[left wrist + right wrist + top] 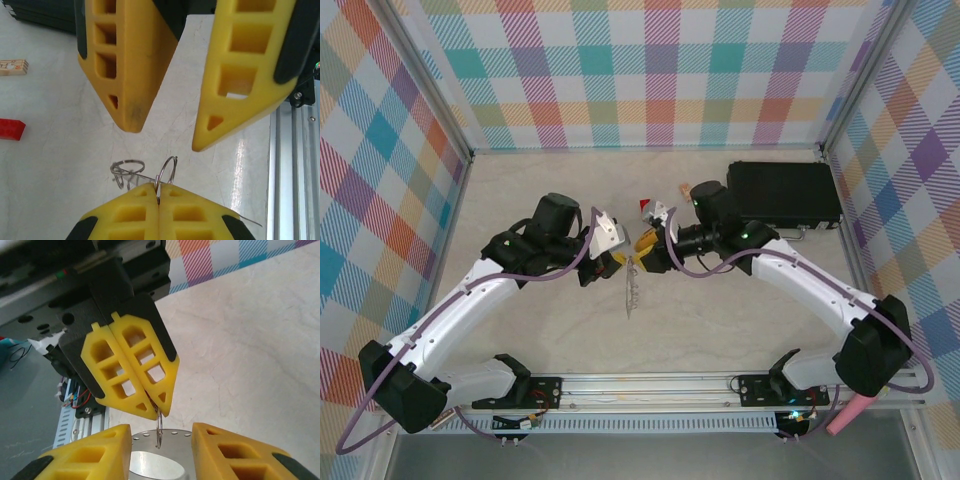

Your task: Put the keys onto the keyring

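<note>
The keyring hangs edge-on between the two arms, above the table. My left gripper is shut on one of its small wire loops. A second loop sticks out to the left. In the right wrist view the left gripper pinches that loop above the keyring's flat grey band. My right gripper faces it tip to tip, open, with its fingers either side of the loop and not touching it. No keys are in view.
A red block and a small tan block lie just behind the grippers. A black case stands at the back right. The metal rail runs along the near edge. Plaid walls close in the table.
</note>
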You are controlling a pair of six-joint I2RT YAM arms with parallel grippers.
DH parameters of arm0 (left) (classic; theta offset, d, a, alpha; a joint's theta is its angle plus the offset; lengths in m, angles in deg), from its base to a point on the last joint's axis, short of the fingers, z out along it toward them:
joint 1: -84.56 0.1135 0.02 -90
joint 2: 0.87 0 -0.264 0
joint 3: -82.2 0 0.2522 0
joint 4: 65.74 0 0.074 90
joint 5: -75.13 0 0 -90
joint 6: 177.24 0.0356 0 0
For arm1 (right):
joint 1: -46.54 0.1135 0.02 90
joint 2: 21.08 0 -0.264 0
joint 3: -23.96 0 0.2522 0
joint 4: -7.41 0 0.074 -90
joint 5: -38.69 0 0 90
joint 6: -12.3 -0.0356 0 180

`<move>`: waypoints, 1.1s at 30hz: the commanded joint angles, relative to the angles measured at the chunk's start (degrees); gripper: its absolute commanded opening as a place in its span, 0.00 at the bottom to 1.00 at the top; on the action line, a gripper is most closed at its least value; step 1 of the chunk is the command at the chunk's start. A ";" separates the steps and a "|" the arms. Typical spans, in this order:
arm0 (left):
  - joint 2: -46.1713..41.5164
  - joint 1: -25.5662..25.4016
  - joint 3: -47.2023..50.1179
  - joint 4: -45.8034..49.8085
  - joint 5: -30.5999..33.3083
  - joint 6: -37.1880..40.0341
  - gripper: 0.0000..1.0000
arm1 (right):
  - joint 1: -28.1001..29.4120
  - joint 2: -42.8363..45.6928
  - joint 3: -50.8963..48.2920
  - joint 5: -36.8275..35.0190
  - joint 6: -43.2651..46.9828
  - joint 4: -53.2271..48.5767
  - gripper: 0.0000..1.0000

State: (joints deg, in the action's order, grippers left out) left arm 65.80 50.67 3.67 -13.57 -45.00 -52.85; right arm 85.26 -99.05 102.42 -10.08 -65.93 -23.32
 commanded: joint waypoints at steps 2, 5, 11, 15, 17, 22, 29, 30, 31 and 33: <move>0.13 -0.74 -2.25 0.65 0.02 1.23 0.00 | 0.98 -1.26 2.19 2.08 3.35 -3.88 0.36; 0.36 -1.00 -2.45 0.70 -0.24 1.25 0.00 | 1.27 -2.30 2.81 1.99 3.44 -4.33 0.36; 0.24 -1.18 -2.46 0.49 -0.50 1.18 0.00 | 1.73 -3.53 3.29 2.08 3.61 -4.37 0.36; 0.46 -1.35 -2.54 0.37 -0.91 0.96 0.00 | 2.32 -4.66 3.84 1.81 4.04 -5.33 0.34; 0.62 -1.52 -2.63 0.48 -0.94 0.94 0.00 | 2.54 -5.08 4.11 1.66 4.22 -5.65 0.33; 1.00 -1.79 -2.64 0.94 -1.05 1.16 0.00 | 2.68 -4.82 3.92 1.28 4.18 -4.54 0.29; 1.09 -1.96 -2.64 1.41 -0.64 1.40 0.00 | 2.68 -4.20 3.26 0.59 4.31 -3.81 0.11; 1.02 -1.94 -2.64 1.47 -0.63 1.46 0.00 | 2.73 -4.19 3.23 0.60 4.40 -3.81 0.05; 1.02 -1.97 -2.61 1.49 -0.63 1.47 0.00 | 2.70 -4.13 3.16 0.60 4.49 -3.84 0.01; 1.02 -1.95 -2.56 1.49 -0.48 1.52 0.00 | 2.69 -4.04 3.07 0.41 4.56 -3.56 0.00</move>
State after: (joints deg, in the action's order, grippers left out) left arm 66.96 49.44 2.99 -12.89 -43.77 -52.63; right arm 87.51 -103.84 104.70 -10.28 -62.19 -28.30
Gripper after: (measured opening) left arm 0.045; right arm 0.052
